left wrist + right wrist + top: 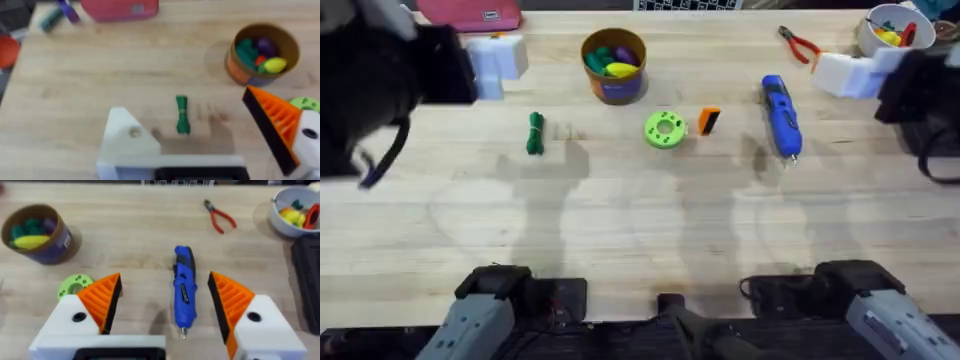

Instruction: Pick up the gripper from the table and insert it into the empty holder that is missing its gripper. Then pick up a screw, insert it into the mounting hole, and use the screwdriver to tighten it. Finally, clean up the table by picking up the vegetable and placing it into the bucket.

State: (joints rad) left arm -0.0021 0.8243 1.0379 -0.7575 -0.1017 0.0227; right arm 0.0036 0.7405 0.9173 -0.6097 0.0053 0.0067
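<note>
Overhead, table: a pale wooden table carries everything, with both arm bases at its near edge.
Overhead, gripper: the small orange gripper with a black side lies near the middle, just beside a flat green disc.
Overhead, screwdriver: the blue screwdriver lies to the right of the orange piece, apart from it, tip toward the bases.
Overhead, vegetable: the dark-green vegetable lies left of centre, well apart from the disc.
Overhead, bucket: the orange-brown bucket stands behind the disc, toy pieces inside.
Overhead, other things: red-handled pliers and a white bowl sit at the far right; a pink case at the far edge.
Overhead, arms: both rise dark and blurred at the sides; I cannot tell their finger spread here.

Left wrist, left gripper: spread wide, holding nothing; one finger is the bare white holder with no orange tip, the other carries a ribbed orange pad.
Left wrist, vegetable: lies on the wood between the two fingers, untouched; the bucket stands farther off.

Right wrist, right gripper: wide open and empty, both fingers orange-tipped.
Right wrist, screwdriver: lies between the fingers, touching neither.
</note>
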